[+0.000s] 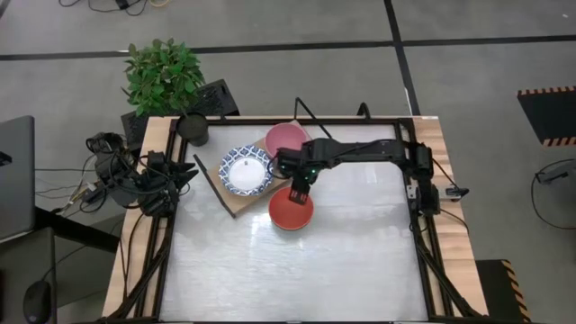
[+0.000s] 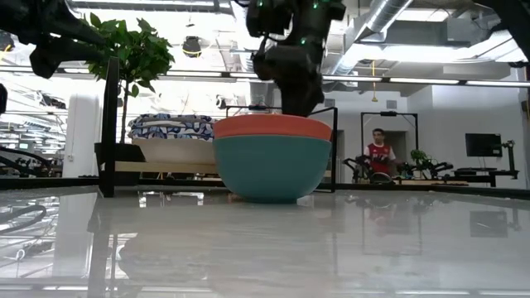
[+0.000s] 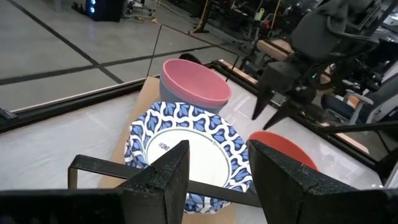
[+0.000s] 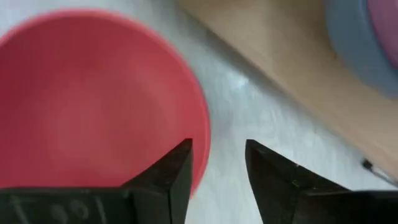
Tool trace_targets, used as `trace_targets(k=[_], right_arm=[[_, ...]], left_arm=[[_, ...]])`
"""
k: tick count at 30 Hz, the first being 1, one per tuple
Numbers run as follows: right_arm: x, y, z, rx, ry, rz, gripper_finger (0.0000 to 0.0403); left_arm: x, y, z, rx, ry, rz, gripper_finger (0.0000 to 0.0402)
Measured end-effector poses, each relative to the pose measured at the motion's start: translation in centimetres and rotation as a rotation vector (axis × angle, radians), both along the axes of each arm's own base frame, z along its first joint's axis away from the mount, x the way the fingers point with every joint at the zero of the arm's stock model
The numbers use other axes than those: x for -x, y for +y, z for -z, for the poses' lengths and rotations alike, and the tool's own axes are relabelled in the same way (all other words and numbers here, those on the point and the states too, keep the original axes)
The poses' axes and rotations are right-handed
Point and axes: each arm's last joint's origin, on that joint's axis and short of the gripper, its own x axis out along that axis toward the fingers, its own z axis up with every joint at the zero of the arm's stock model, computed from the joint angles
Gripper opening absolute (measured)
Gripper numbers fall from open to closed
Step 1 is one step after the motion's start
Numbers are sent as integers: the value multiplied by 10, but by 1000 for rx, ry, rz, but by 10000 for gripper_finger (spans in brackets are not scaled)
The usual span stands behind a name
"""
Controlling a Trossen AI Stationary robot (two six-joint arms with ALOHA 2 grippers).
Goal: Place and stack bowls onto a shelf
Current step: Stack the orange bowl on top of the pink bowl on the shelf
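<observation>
I am holding my right end effector over the far rim of the red bowl, which is sitting on the surface just in front of the shelf. In my right wrist view its fingers are standing spread, with the red bowl's edge beside one of them and bare surface showing in the gap, so they are pinching nothing. From table height the red bowl is nesting inside a teal bowl, only its rim showing above the teal one, and the end effector is hanging right above them. On the shelf, a patterned bowl is sitting toward the left end, and a pink bowl is sitting at the far right end; in my left wrist view that pink bowl is resting in a blue bowl. My left end effector is waiting at the left edge of the surface, fingers spread and pointing at the patterned bowl, apart from it. A plant is standing at the far left corner.
</observation>
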Motion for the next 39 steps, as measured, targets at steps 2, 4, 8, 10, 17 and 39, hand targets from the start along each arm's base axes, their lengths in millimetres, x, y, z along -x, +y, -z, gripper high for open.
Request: trace_targets(k=[2, 4, 8, 10, 17, 39], right_arm=[[-1, -1, 6, -3, -13, 18, 179], [0, -1, 9, -5, -5, 22, 179], [1, 0, 15, -7, 2, 23, 175], [2, 0, 18, -8, 10, 22, 172], [3, 0, 27, -10, 20, 26, 159], [3, 0, 8, -2, 29, 73, 28]], left_arm=[[0, 0, 0, 5, 1, 6, 151], [0, 0, 0, 13, 4, 15, 151], [0, -1, 0, 24, 7, 27, 151], [0, -1, 0, 24, 7, 27, 151], [0, -1, 0, 23, 5, 23, 151], [0, -1, 0, 31, 0, 19, 151]])
